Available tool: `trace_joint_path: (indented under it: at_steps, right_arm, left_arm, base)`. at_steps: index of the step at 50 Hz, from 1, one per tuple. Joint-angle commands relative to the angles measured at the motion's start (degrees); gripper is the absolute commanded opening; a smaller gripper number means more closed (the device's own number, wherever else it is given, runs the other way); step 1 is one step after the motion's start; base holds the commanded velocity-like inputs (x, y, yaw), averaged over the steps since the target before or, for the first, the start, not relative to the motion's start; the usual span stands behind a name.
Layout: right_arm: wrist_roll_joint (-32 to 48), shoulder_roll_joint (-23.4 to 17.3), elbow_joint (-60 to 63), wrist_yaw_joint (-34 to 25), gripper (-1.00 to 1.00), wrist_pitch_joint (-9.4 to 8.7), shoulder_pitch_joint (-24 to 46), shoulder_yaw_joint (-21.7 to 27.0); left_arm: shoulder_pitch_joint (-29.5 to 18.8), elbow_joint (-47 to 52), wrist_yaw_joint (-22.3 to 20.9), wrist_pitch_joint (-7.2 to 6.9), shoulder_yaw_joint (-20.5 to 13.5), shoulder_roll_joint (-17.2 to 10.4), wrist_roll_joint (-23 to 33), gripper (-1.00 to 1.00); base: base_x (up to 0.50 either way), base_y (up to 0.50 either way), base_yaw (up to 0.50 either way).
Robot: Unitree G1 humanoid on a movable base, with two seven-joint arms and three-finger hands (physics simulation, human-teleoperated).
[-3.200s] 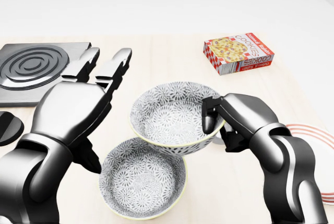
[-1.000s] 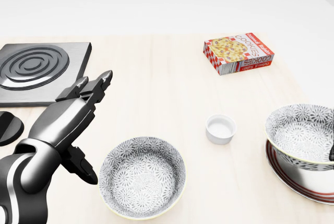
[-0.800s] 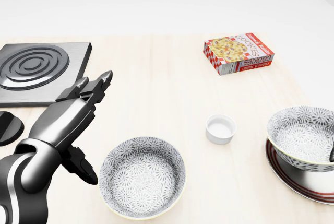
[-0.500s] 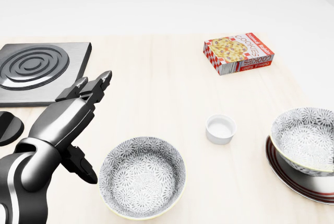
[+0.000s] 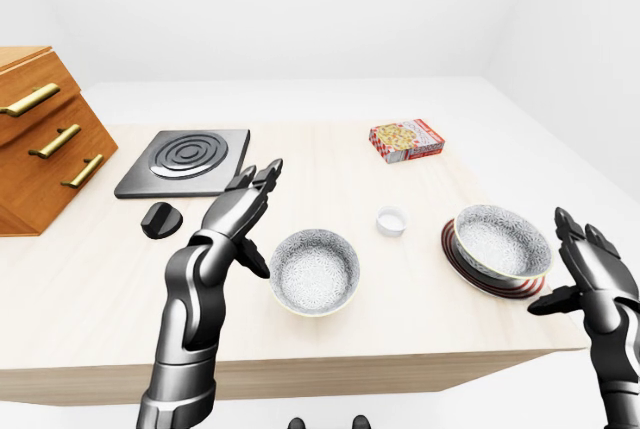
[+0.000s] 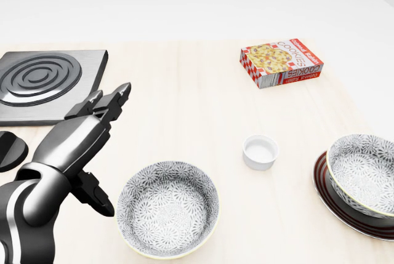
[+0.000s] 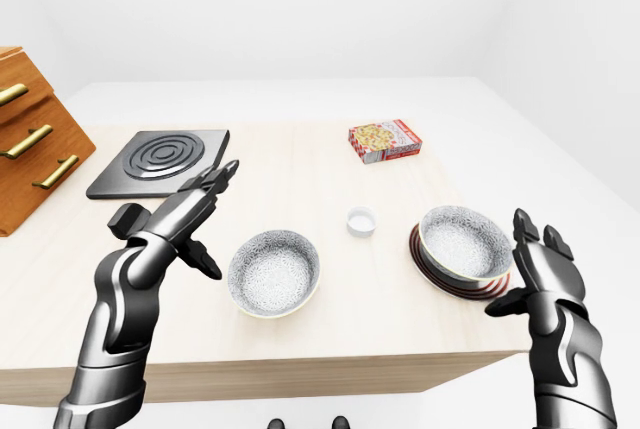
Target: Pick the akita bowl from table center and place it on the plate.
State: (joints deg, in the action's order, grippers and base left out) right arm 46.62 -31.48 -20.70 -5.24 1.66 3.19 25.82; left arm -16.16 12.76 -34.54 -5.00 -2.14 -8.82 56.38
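Akita bowl (image 7: 460, 241) sits on the plate (image 6: 326, 199), right hand (image 7: 545, 274) spread just beside.

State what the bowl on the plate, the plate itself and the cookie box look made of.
Bowl: likely glazed ceramic, fine grey-white pattern, pale rim. Plate: probably glossy ceramic, white with red rings. Cookie box: printed cardboard, by its flat faces and lettering.

We see a pale table (image 6: 191, 101) bearing a hotplate (image 6: 43, 82), a cookie box (image 6: 281, 62) and a white cup (image 6: 260, 152). A patterned bowl (image 6: 167, 208) and a plate (image 6: 321, 190) also sit on it.
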Motion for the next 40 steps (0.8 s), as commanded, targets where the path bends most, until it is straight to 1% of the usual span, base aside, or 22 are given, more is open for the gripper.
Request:
trace_joint_path:
  at_steps: [1, 2, 3, 4, 7, 8, 9, 10, 11, 12, 15, 16, 19, 20, 22, 24, 26, 30, 33, 40]
  right_arm:
    - [-1.87, 4.48, 12.75, -7.13, 1.0, -0.84, -4.43, 4.52]
    - [-3.01, 6.08, 17.39, -9.33, 1.0, -1.43, -5.49, 5.51]
    - [-2.85, 6.38, 17.74, -9.65, 1.0, -1.34, -5.48, 5.8]
    - [-4.54, 8.26, 22.76, -12.48, 1.0, -2.25, -6.54, 6.85]
    - [-7.28, 11.92, 30.49, -17.0, 1.0, -4.1, -7.97, 8.92]
    - [-8.29, 13.07, 33.06, -18.32, 1.0, -4.26, -8.54, 9.47]
    - [-9.84, 14.85, 36.91, -20.48, 1.0, -5.69, -9.1, 9.96]
    - [-11.58, 16.96, 41.69, -22.87, 1.0, -6.66, -9.48, 9.84]
    - [-11.58, 17.19, 42.02, -23.12, 1.0, -6.66, -9.44, 9.92]
    - [-14.1, 19.71, 47.63, -25.82, 1.0, -6.66, -9.37, 9.67]
    - [-15.83, 22.49, 53.42, -28.49, 1.0, -6.66, -10.01, 7.35]
    - [-16.4, 23.52, 55.35, -28.7, 1.0, -6.66, -9.84, 6.26]
    - [-16.66, 24.77, 58.56, -28.6, 1.0, -6.66, -8.93, 3.01]
    - [-16.45, 25.21, 59.39, -27.8, 1.0, -6.66, -7.66, 1.32]
    - [-16.3, 24.84, 59.2, -25.89, 1.0, -6.66, -5.93, -1.39]
    - [-17.64, 24.89, 59.32, -24.56, 1.0, -6.66, -4.81, -3.29]
    - [-18.52, 25.0, 58.5, -22.13, 1.0, -6.66, -3.83, -5.8]
    - [-20.96, 25.18, 57.69, -18.82, 1.0, -6.66, -3.47, -8.32]
    - [-22.98, 25.51, 58.11, -17.81, 1.0, -6.66, -4.01, -9.06]
    - [-25.63, 25.56, 59.55, -17.13, 1.0, -6.66, -5.61, -8.95]
  left_arm:
    - [-0.02, 1.49, -0.59, 0.0, -0.55, 0.0, -0.91, 1.0]
    - [0.37, 2.58, -0.82, 0.0, -0.77, 0.15, -1.23, 1.0]
    - [0.4, 2.66, -0.8, 0.0, -0.73, 0.1, -1.3, 1.0]
    - [0.52, 3.09, -0.43, 0.0, -1.05, 0.21, -1.89, 1.0]
    - [0.76, 4.55, 0.55, 0.0, -1.48, 0.69, -3.77, 1.0]
    - [0.84, 5.16, 0.91, 0.0, -1.65, 0.94, -4.64, 1.0]
    - [1.12, 6.09, 1.22, 0.0, -1.77, 1.21, -5.54, 1.0]
    - [1.63, 7.46, 1.55, 0.0, -2.05, 1.99, -7.38, 1.0]
    - [1.69, 7.6, 1.8, 0.0, -1.78, 1.69, -7.78, 1.0]
    - [2.15, 8.83, 2.67, 0.0, -2.04, 2.44, -9.07, 1.0]
    - [2.86, 9.54, 5.04, 0.0, -2.08, 2.57, -11.47, 1.0]
    - [3.22, 10.36, 5.78, 0.0, -2.15, 2.94, -12.91, 1.0]
    - [4.34, 12.38, 7.0, 0.0, -1.73, 3.35, -15.78, 1.0]
    - [5.29, 12.6, 7.43, 0.0, -1.31, 3.15, -15.88, 1.0]
    - [5.85, 12.44, 8.11, 0.0, -1.05, 3.05, -16.6, 1.0]
    - [6.14, 12.73, 8.54, 0.0, -1.0, 3.05, -17.42, 1.0]
    - [6.42, 13.51, 9.28, 0.0, -1.21, 3.73, -19.62, 1.0]
    - [7.1, 12.21, 11.72, 0.0, -0.84, 3.68, -21.85, 1.0]
    - [7.65, 12.59, 12.29, 0.0, -0.55, 3.87, -22.9, 1.0]
    - [7.59, 13.07, 13.23, 0.0, -0.9, 3.59, -25.07, 1.0]
  base:
    - [0.0, 0.0, 0.0]
    - [0.0, 0.0, 0.0]
    - [0.0, 0.0, 0.0]
    - [0.0, 0.0, 0.0]
    - [0.0, 0.0, 0.0]
    - [0.0, 0.0, 0.0]
    - [0.0, 0.0, 0.0]
    - [0.0, 0.0, 0.0]
    - [0.0, 0.0, 0.0]
    - [0.0, 0.0, 0.0]
    - [0.0, 0.0, 0.0]
    - [0.0, 0.0, 0.0]
    - [0.0, 0.0, 0.0]
    - [0.0, 0.0, 0.0]
    - [0.0, 0.0, 0.0]
    - [0.0, 0.0, 0.0]
    - [0.0, 0.0, 0.0]
    - [0.0, 0.0, 0.0]
    - [0.0, 0.0, 0.0]
    - [0.0, 0.0, 0.0]
